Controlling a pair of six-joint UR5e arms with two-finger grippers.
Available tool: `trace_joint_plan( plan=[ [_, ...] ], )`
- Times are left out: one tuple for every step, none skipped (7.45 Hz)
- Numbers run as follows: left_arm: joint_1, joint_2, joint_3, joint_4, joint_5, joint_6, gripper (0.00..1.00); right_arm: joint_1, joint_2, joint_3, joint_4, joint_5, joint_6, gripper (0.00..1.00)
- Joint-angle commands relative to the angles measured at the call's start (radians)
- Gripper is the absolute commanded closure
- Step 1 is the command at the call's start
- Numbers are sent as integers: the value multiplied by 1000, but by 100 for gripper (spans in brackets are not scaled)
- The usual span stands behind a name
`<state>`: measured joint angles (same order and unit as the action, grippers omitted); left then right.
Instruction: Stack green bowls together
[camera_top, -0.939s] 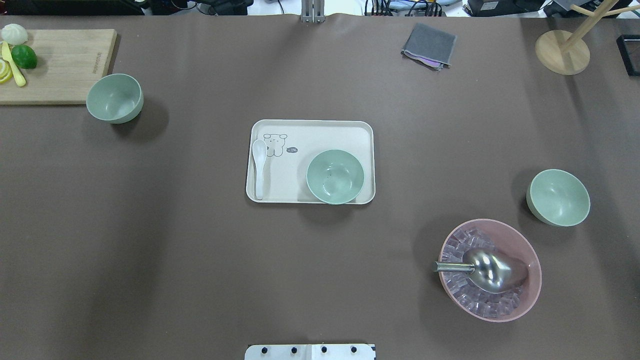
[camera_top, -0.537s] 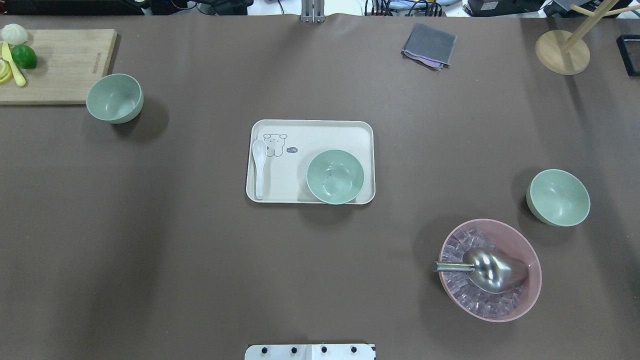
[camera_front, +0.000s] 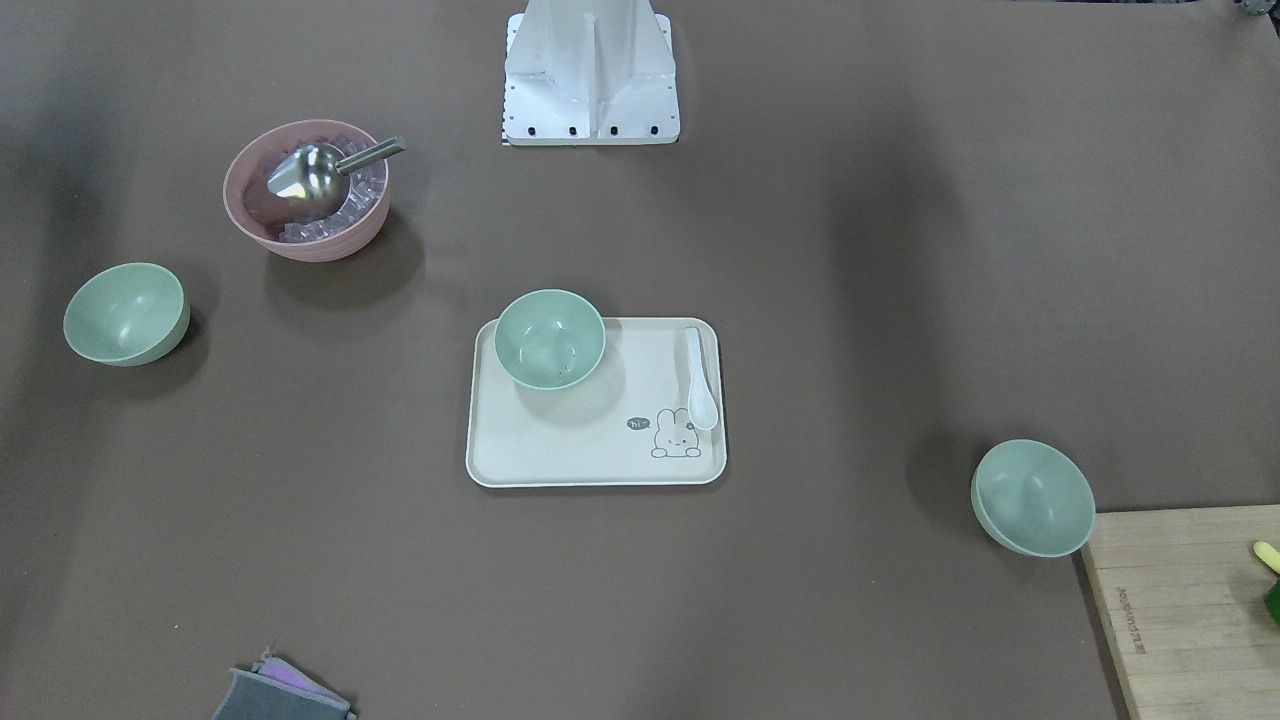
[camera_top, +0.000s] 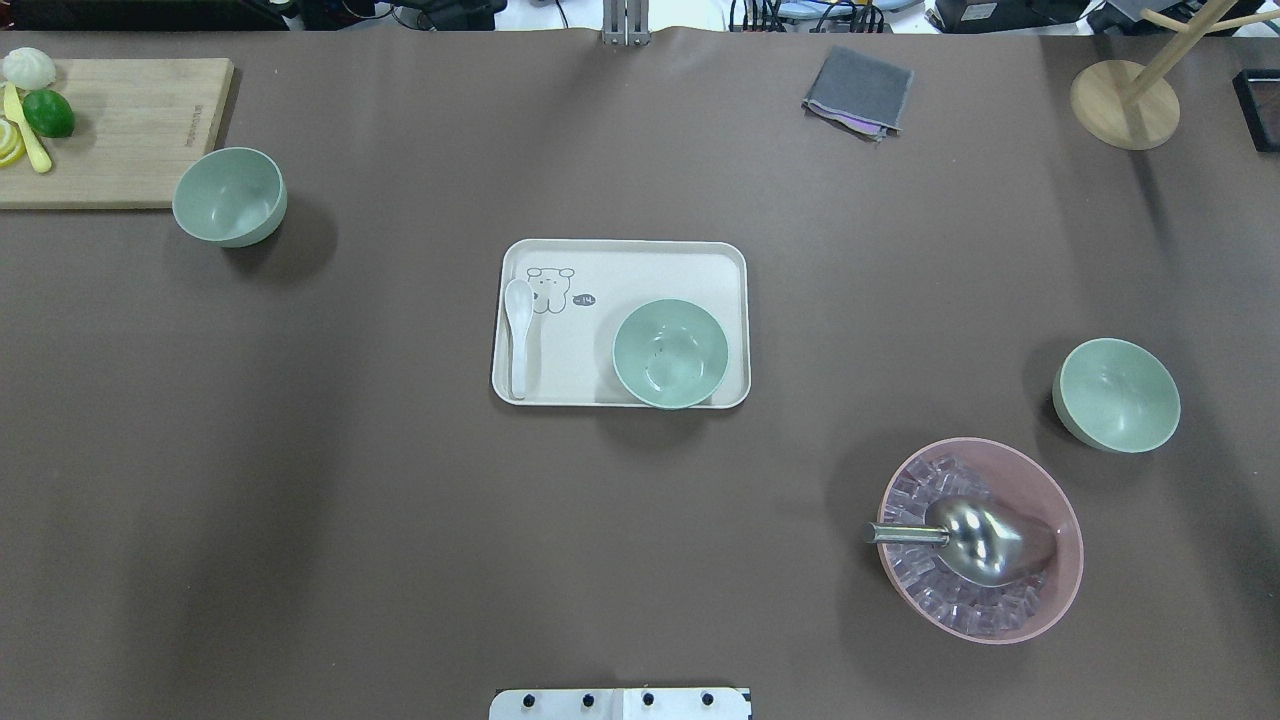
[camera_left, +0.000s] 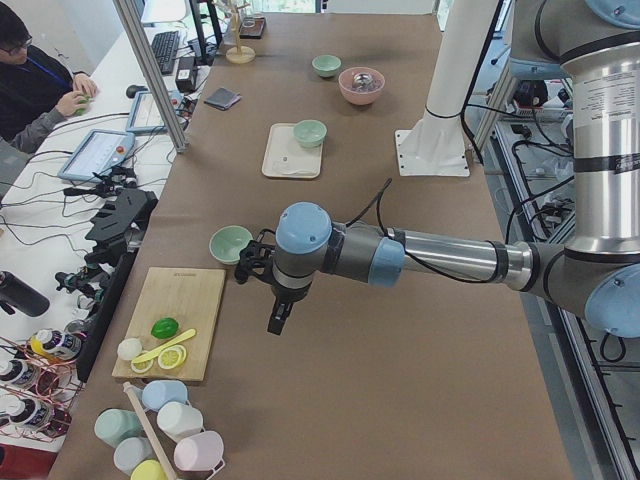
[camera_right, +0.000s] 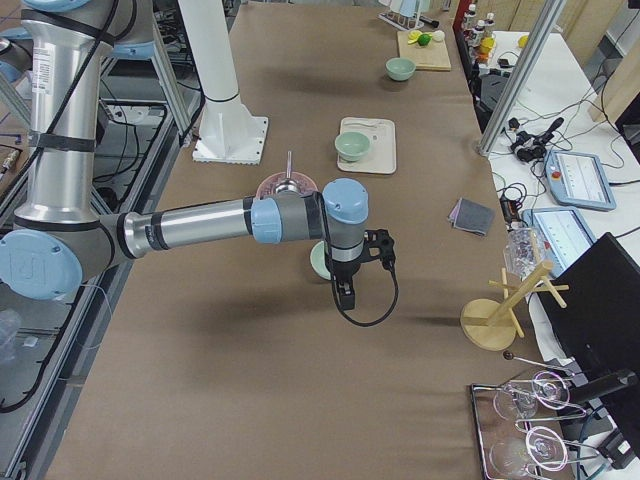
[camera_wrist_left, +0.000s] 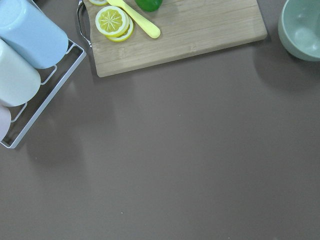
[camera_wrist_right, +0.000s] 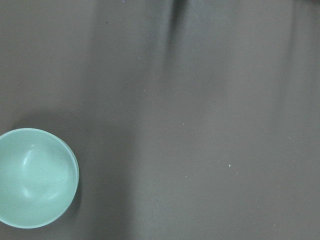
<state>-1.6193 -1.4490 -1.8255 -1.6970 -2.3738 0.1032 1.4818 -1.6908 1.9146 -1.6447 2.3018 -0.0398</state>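
Judging the first reach, I read three green bowls well apart on the surface, none nested yet: the left bowl (camera_top: 229, 196) just beside the cutting board (camera_top: 120, 140); the tray bowl (camera_top: 670, 353) in the near right corner of the tray (camera_top: 640, 275); the right bowl (camera_top: 1116, 394) just beyond the pink bowl (camera_top: 1050, 480). The left end effector (camera_left: 279, 318) hangs near the left bowl, which shows at the upper right of its wrist view; the right end effector (camera_right: 345, 292) hangs by the right bowl, at the lower left of its wrist view; so each arm has its own bowl nearer. Whether either end effector's fingers are apart or together I cannot tell. Being round, the bowls offer no long axis; open surface lies between each outer bowl and the tray; I would mind the board edge, the pink bowl and the spoon (camera_top: 518, 335).
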Motion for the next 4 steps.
trace_joint_plan(
  plan=[
    [27,-85,64,8,-13,-111,2,-50,74,1,-1,11,4,0],
    [30,-102,80,-19,-100,-196,2,-67,98,4,0,18,6,0],
    [30,-103,86,-65,-111,-197,2,-75,103,12,0,34,3,0],
    [32,-105,116,-132,-111,-198,2,-99,114,12,11,33,1,0]
  ],
)
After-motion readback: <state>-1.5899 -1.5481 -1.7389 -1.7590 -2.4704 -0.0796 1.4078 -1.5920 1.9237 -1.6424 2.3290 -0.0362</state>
